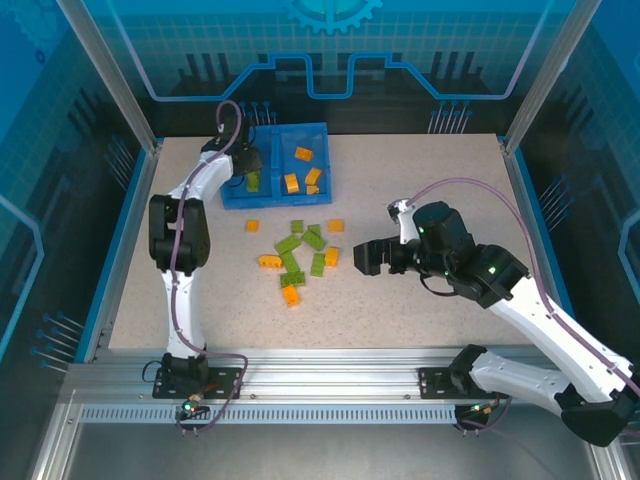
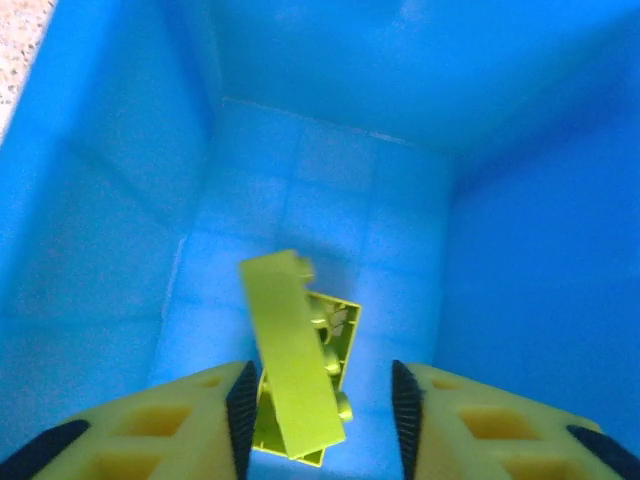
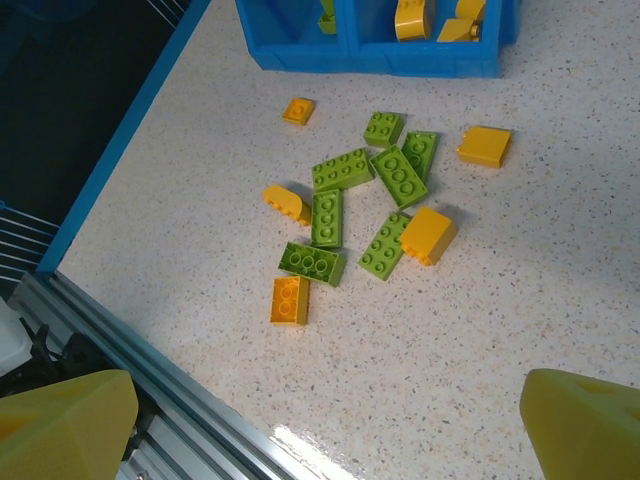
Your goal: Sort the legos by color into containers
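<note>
A green brick (image 2: 292, 350) is seen tilted on edge in the tray's (image 2: 330, 190) left compartment. Its long axis is pointed toward the far wall, between the left gripper's (image 2: 322, 400) parted jaws and over a second green piece (image 2: 342, 318). The right gripper (image 3: 330, 430) is held wide. Seven green bricks (image 3: 326, 217) and five orange bricks (image 3: 428, 235) are scattered off the tray's near wall.

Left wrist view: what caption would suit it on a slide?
Open fingers over a lime green brick inside the blue tray compartment.

Cropped by top edge, right wrist view: tray (image 3: 370, 55). Cropped at bottom corners: right gripper (image 3: 330, 410) fingers. Partly hidden under left gripper (image 1: 247, 160) from above: left compartment (image 1: 235, 195). Half hidden behind tilted green brick (image 2: 295, 340): second green brick (image 2: 337, 325).
</note>
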Robot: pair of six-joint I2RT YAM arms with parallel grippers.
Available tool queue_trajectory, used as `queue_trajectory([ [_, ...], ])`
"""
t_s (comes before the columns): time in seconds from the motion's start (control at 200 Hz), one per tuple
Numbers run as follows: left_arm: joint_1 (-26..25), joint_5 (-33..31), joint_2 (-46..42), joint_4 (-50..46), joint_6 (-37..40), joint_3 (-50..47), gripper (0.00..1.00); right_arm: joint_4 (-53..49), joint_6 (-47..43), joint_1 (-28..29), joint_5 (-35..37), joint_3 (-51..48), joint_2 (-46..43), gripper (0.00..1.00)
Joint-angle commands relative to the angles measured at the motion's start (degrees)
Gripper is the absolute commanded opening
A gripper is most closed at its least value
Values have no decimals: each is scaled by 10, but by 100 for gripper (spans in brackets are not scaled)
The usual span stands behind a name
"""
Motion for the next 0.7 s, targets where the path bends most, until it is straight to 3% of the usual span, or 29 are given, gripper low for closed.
queue_trajectory([
  [0.0, 2, 40, -46, -4, -5, 3, 49, -6, 8, -9, 11, -4, -6, 100],
  [0.14, -6, 87, -139, 24, -28, -70, 46, 10, 6, -9, 2, -3, 12, 100],
  [0.31, -43, 104, -327, 82, -66, -255, 45, 26, -4, -9, -2, -1, 46, 100],
  [0.525, -97, 42, -538, 84, -64, -481, 46, 38, -30, 6, -7, 29, 117, 100],
  [0.695, -106, -2, -596, 37, -42, -579, 46, 73, -34, 28, -30, 55, 183, 100],
])
